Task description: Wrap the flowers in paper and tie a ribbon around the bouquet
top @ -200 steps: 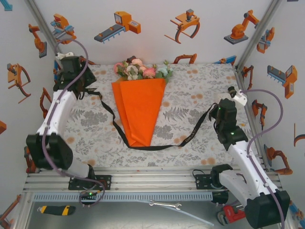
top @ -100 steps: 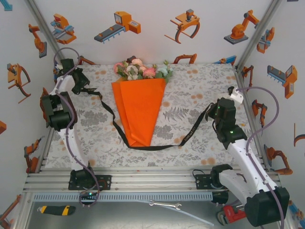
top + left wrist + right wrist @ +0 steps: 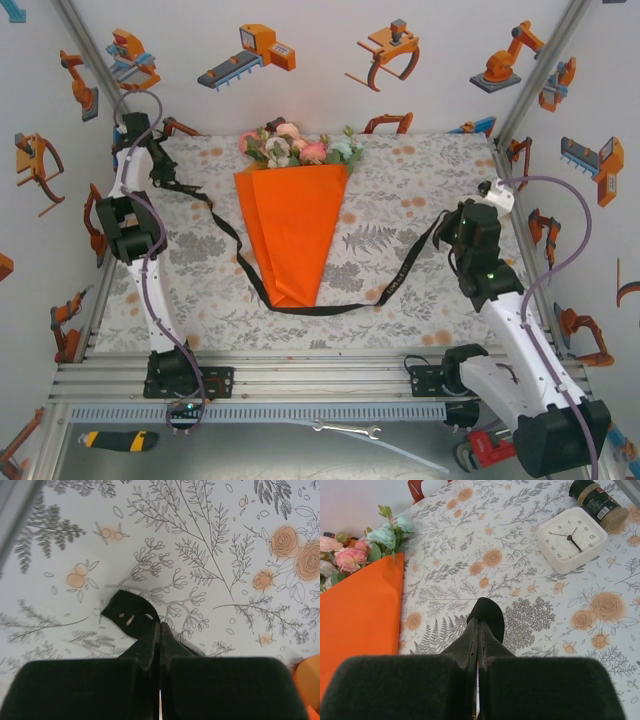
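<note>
Now the left tool [image 3: 160,630] has pulled back, clamped on the ribbon [image 3: 128,613]; the right tool [image 3: 478,626] still pinches it.

Bare tablecloth [image 3: 400,190] flanking bouquet [image 3: 292,225]; clock [image 3: 571,539], jar [image 3: 597,499] beyond right hand [image 3: 477,622]

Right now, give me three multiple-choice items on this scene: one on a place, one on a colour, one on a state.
1. The flowers sit at the bouquet's: A narrow tip; B wide far end; C middle.
2. The paper is: A black; B blue; C orange.
3. The left gripper is: A open; B shut on the ribbon; C shut on a stem.

1 B: the blooms poke out of the cone's wide end.
2 C: the cone is bright orange.
3 B: its jaws are pressed together with the black end sticking out.
</note>
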### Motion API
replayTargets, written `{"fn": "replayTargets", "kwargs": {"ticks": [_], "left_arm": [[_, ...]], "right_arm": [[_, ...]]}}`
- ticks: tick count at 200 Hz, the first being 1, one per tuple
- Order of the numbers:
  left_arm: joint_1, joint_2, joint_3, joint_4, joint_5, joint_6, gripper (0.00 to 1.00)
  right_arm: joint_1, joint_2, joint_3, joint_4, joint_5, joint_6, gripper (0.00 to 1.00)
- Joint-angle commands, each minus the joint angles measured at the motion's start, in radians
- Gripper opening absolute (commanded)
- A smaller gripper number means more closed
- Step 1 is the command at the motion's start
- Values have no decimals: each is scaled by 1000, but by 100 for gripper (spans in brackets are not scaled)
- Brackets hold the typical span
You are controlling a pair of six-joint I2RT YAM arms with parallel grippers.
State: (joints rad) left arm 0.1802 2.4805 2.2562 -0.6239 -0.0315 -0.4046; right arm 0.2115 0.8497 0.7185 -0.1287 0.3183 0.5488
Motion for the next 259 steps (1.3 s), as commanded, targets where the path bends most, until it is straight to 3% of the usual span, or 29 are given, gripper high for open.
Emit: {"fn": "replayTargets", "kwargs": {"ticks": [1,32,72,99,129,152,174,186,194,208,221,242,259], "left_arm": [[15,-100,-4,-111,11,25,0],[13,-448,-252,-73,-91,-25,0],[12,-1013,-780,81,-151,-159,0],[5,-1289,-983,43,-156,-208,0],[4,-1495,-1140,-11,-190,-229,0],[5,-1547,-1229,-5,-196,-226,0],[5,-1504,-1284,20,-166,-238,0],[5,-1484,-1316,44,-190,-257,0],[7,-1477,-1351,79,-216,-270,0],[16,-1444,-1406,174,-228,-269,0],[38,-1380,-1396,210,-234,-249,6],[93,-1262,-1314,231,-289,-209,11],[162,-1173,-1242,236,-222,-241,13]], "right_arm": [[-6,-36,60,-55,94,10,0],[-8,-63,103,-167,287,74,0],[-11,-188,151,-366,588,186,0],[-16,-253,153,-322,787,68,0],[-78,-166,208,-309,915,3,0],[-252,-79,271,-381,787,107,0],[-427,42,335,-488,543,240,0],[-465,82,341,-508,459,277,0],[-471,101,324,-482,421,268,11],[-474,133,303,-439,314,224,51],[-474,156,303,-431,215,195,75],[-474,136,287,-406,110,155,81],[-474,100,268,-380,16,151,81]]}}
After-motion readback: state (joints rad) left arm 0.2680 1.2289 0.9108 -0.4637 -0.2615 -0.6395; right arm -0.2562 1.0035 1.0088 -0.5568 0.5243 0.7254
